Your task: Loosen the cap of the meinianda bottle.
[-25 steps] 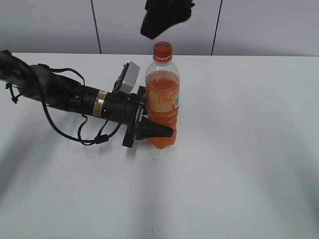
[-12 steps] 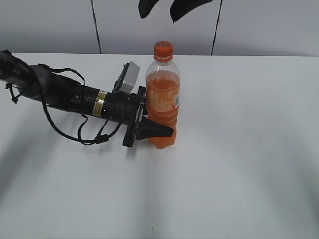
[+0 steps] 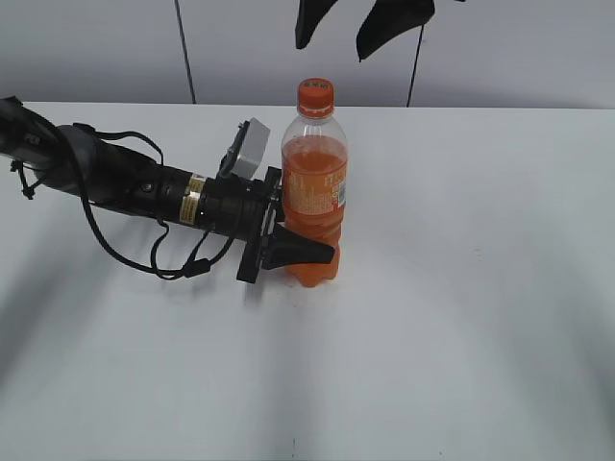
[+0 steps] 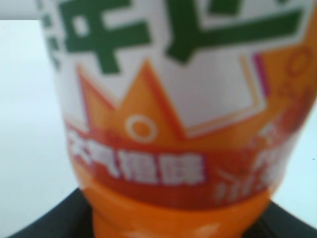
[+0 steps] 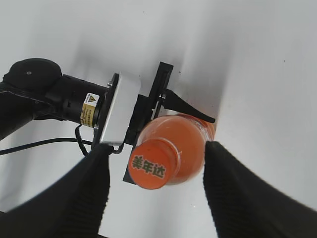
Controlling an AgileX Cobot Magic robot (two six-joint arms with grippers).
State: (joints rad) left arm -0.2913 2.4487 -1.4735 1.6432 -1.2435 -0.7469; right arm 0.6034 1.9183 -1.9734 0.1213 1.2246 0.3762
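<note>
Meinianda bottle (image 3: 313,197) first, as the thing the task turns on: we see it standing upright on the white table (image 3: 461,288), a little left of the middle in the exterior view. Going from largest to smallest, we begin with that table, which fills the lower frame and runs back to a pale panelled wall (image 3: 106,48).

Next in size comes the left arm (image 3: 115,178). We see it lying low along the table from the left edge, black, with a loose cable looping beneath it and a grey camera block at its wrist. Its left gripper (image 3: 303,252) is clamped round the waisted lower body of the bottle, one dark finger showing across the front of the orange drink. The left wrist view is filled by the blurred orange, white and green label, with dark jaw parts at the lower corners.

We find the right gripper (image 3: 360,24) at the top edge, above the bottle and somewhat to the right of it, clear of it. Its two dark fingers are spread apart and hold nothing. From the right wrist view, looking straight down, those fingers (image 5: 233,193) flank the bottle top without touching it.

Smallest is the cap (image 5: 154,170), orange with dark lettering on top. We see it seated on the neck.
</note>
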